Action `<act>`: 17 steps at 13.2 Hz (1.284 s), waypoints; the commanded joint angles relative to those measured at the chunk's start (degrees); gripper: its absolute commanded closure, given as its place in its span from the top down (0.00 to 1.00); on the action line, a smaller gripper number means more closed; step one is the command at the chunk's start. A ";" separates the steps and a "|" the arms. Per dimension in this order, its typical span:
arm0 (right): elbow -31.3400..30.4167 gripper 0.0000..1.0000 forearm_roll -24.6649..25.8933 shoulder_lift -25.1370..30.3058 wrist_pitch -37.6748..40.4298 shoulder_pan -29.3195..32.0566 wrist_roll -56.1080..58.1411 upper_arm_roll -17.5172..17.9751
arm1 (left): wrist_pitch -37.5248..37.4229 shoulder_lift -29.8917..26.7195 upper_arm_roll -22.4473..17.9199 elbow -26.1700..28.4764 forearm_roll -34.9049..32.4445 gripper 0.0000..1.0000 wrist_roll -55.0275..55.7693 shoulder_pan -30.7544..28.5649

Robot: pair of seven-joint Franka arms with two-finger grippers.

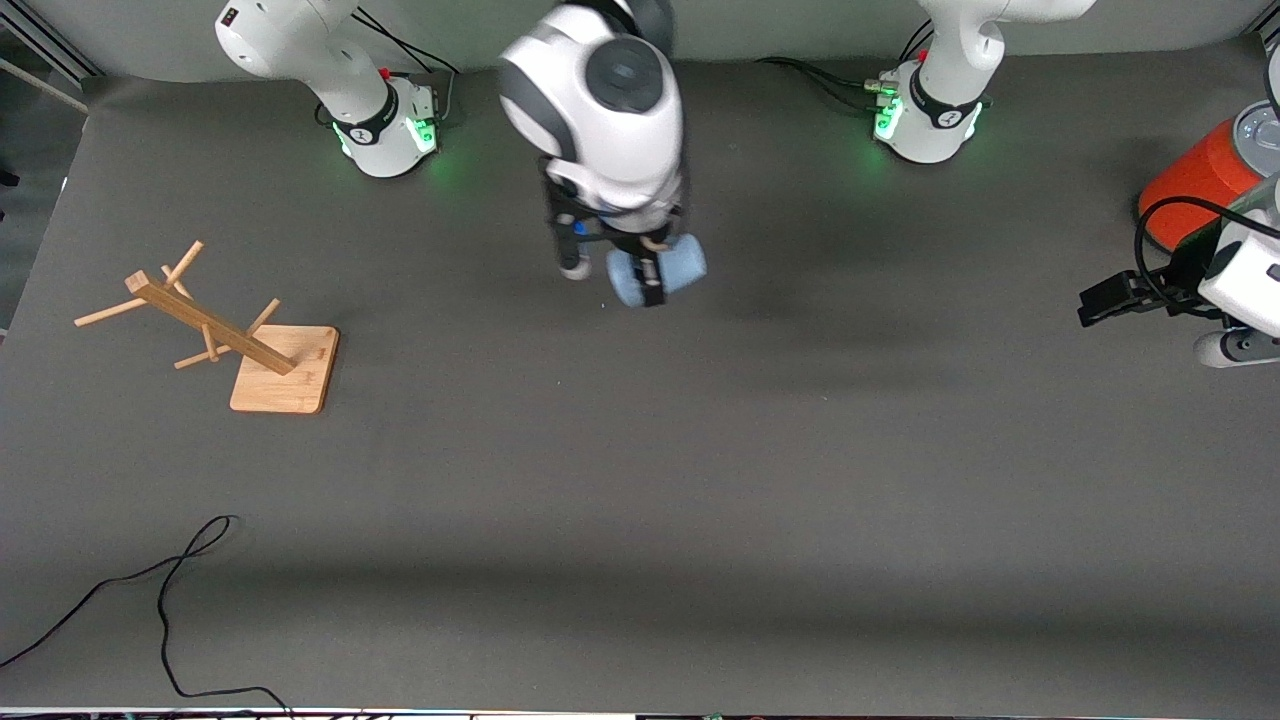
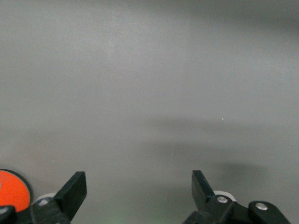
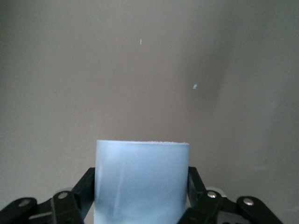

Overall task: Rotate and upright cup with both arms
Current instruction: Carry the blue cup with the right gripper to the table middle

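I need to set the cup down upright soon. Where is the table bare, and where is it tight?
Bare: the wide table stretch between the wooden rack and the left gripper, including under the cup held in the right gripper. Tight: the left arm's end, where the open left gripper waits by the orange canister; a black cable lies nearest the camera.

Dark grey matte tabletop [image 1: 700, 480] fills the scene, its surface crossed by soft, broad shadow bands. A pale grey wall [image 1: 760, 25] borders the table's upper edge. Green light pools on the tabletop along that edge.
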State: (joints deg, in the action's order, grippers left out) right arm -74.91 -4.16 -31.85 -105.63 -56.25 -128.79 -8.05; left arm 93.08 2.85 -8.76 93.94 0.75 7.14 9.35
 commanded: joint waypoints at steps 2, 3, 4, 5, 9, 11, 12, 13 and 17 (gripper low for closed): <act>6.88 0.28 0.73 -12.68 -6.76 -3.68 -7.52 -1.00 | -0.53 -0.66 -0.38 0.19 0.57 1.00 -0.82 0.41; 8.19 0.28 1.69 -15.32 -8.44 -3.78 -9.53 -1.00 | -0.53 -0.57 -0.38 0.19 0.57 1.00 -0.82 0.41; 10.20 0.28 2.92 -18.30 -8.80 -3.95 -11.29 -0.91 | -0.53 -0.66 -0.38 0.19 0.57 1.00 -0.82 0.41; 12.66 0.28 3.45 -21.12 -8.80 -4.47 -13.05 -0.91 | -0.53 -0.66 -0.38 0.19 0.57 1.00 -0.82 0.41; 15.32 0.28 3.72 -26.49 -8.89 -4.65 -17.63 -1.09 | -0.53 -0.66 -0.38 0.19 0.57 1.00 -0.82 0.41; 16.02 0.28 5.73 -28.17 -8.89 -4.66 -19.21 -1.00 | -0.53 -0.66 -0.38 0.19 0.57 1.00 -0.82 0.41; 16.03 0.28 5.83 -28.44 -9.50 -4.66 -19.66 -1.00 | -0.53 -0.66 -0.38 0.19 0.57 1.00 -0.82 0.41; 16.03 0.32 5.83 -28.70 -10.03 -4.66 -19.66 -1.00 | -0.53 -0.66 -0.38 0.19 0.57 1.00 -0.82 0.41; 16.03 1.00 5.83 -28.97 -10.47 -4.66 -19.66 -1.00 | -0.53 -0.66 -0.38 0.19 0.57 1.00 -0.82 0.41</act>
State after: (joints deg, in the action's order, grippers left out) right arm -61.18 0.24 -59.19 -115.94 -60.34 -146.38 -8.40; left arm 93.08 2.85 -8.76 93.95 0.76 7.14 9.35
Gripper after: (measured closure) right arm 0.137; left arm 0.000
